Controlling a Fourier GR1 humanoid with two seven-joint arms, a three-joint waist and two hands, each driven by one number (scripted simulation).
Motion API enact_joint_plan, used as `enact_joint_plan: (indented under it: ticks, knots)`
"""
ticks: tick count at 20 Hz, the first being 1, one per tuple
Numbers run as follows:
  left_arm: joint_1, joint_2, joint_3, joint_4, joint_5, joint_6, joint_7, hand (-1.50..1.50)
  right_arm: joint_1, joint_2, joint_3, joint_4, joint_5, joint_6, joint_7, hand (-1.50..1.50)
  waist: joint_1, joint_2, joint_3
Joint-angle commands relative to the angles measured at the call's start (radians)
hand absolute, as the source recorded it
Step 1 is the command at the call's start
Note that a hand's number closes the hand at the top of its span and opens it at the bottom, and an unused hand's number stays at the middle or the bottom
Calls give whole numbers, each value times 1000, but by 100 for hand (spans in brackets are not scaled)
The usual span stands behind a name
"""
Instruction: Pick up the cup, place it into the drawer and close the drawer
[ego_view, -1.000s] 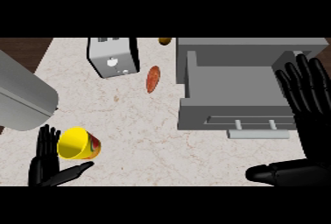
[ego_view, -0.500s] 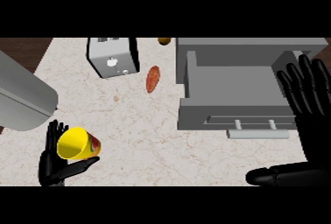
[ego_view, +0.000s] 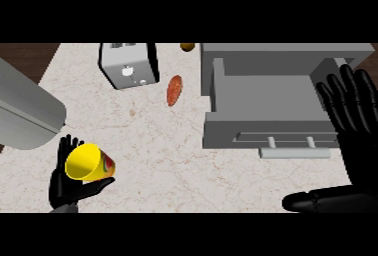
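- Left hand (ego_view: 70, 184) at lower left of the head view, fingers and thumb not yet closed round the yellow cup (ego_view: 87, 162); cup sits in the palm, tilted, its open mouth facing up and left, a red patch on its right side.
- Fingertips show behind the cup's left rim, thumb lies under its lower right.
- Right hand (ego_view: 354, 112) at the right edge, fingers straight and spread, pointing up; holds nothing. It overlaps the right side of the drawer (ego_view: 262, 102); contact cannot be told.
- Drawer is open, grey, interior bare, well to the right of the left hand and above it in the view; its front panel carries a pale bar handle (ego_view: 291, 145), just left of the right hand's palm.
- Cup is outside the drawer, well apart from it, over the marbled tabletop (ego_view: 170, 150).
- Grey toaster (ego_view: 129, 65) lies up and right of the left hand, near the far edge of the tabletop.
- An orange-brown elongated food item (ego_view: 174, 90) lies between toaster and drawer, just left of the drawer's wall.
- A small brown item (ego_view: 187, 46) sits at the far edge above it; too small to identify.
- A large grey rounded object (ego_view: 26, 112) sits just above the left hand, at the left edge.
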Motion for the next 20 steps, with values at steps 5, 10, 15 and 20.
enact_joint_plan:
  ticks: [5,10,15,20]
  knots:
    - [-74,17,4,125,40,-131,-59,-150,67,26,46,-57,26,-4,2,-150,-2,0,0]
    - [-100,24,-12,158,25,-189,-140,150,6,-15,-32,31,-32,28,-17,-150,-2,1,0]
    - [-145,28,-3,143,13,-86,-170,150,44,-37,-56,20,-43,60,-49,-150,-6,1,0]
    - [-135,-13,-41,144,-14,-76,-215,150,-15,12,23,-59,13,-30,55,-150,-3,1,-1]
